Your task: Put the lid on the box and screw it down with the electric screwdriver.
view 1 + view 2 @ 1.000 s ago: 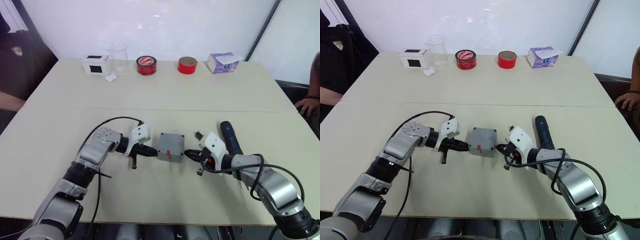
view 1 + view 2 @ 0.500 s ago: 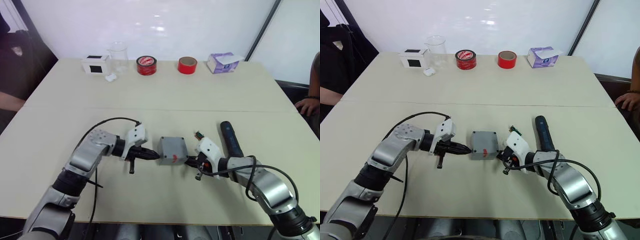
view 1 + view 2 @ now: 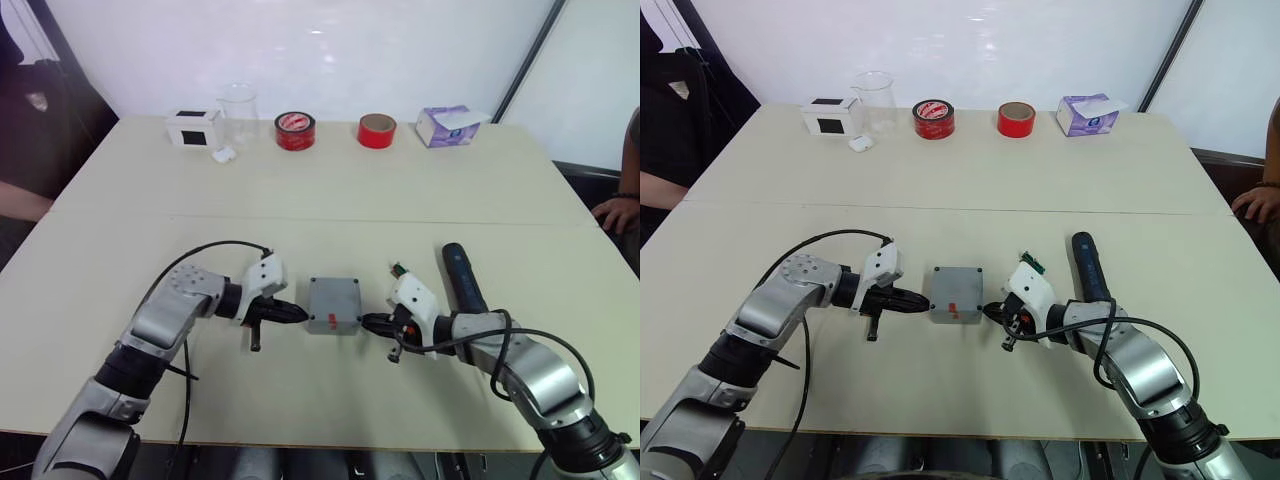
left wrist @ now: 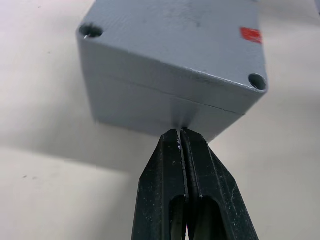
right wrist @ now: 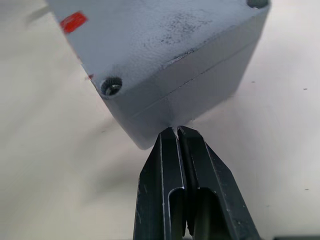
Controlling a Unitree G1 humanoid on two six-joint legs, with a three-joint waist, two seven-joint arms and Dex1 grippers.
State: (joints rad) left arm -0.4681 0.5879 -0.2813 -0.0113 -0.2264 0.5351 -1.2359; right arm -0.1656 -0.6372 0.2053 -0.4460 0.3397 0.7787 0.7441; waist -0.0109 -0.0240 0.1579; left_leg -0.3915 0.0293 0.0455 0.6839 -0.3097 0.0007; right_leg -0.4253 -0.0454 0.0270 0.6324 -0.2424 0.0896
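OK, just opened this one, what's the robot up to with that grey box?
The lid already sits on the box, mid-table. Both grippers have their jaws shut and press their tips against opposite sides of it: the left gripper from the robot's left, the right gripper from its right, apparently squaring it up. The electric screwdriver lies untouched on the table beside the right arm.

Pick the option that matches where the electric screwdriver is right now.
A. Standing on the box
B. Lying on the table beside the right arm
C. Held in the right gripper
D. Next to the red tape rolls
B: the electric screwdriver lies flat on the table alongside the right arm, while the right gripper is shut and empty at the box.
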